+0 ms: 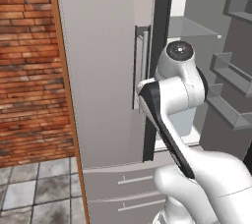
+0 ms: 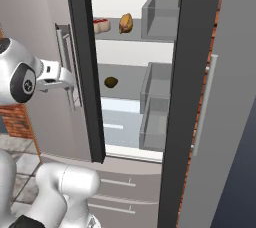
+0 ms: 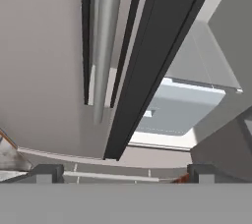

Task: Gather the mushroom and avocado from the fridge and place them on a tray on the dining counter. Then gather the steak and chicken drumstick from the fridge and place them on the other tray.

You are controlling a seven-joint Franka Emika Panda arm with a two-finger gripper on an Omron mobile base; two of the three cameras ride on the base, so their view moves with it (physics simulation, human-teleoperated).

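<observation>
Brick wall (image 1: 29, 66) and grey floor tiles (image 1: 34, 188) frame the tall grey fridge (image 1: 98, 70), whose left door is closed and whose right door (image 2: 220, 122) is swung wide. At the closed door's vertical steel handle (image 2: 67, 62) sits the claw (image 3: 123, 171), its two dark tips spread wide with nothing between them; in the hand view the handle runs up ahead of the claw as a smooth brushed bar set in a recess, with the dark centre strip (image 3: 152, 56) just to its right.

Beyond that strip, to the right of the claw and deeper inside, lie the foods. Roughly level with the claw, the avocado (image 2: 111, 82), a small dark brown-green ball, rests on a middle shelf (image 2: 125, 84). One shelf higher sit the steak (image 2: 101, 25), a red chunk with a pale edge, and close beside it the chicken drumstick (image 2: 126, 23), a tan knobbly lump standing on end. Between the claw and all three stands the edge of the closed door.

Grey boxy door bins (image 2: 159, 17) hang to the right of the foods, and a pale translucent crisper drawer (image 2: 122, 119) lies below the avocado. Under the doors, flat grey drawers (image 2: 125, 187) carry thin bar pulls.
</observation>
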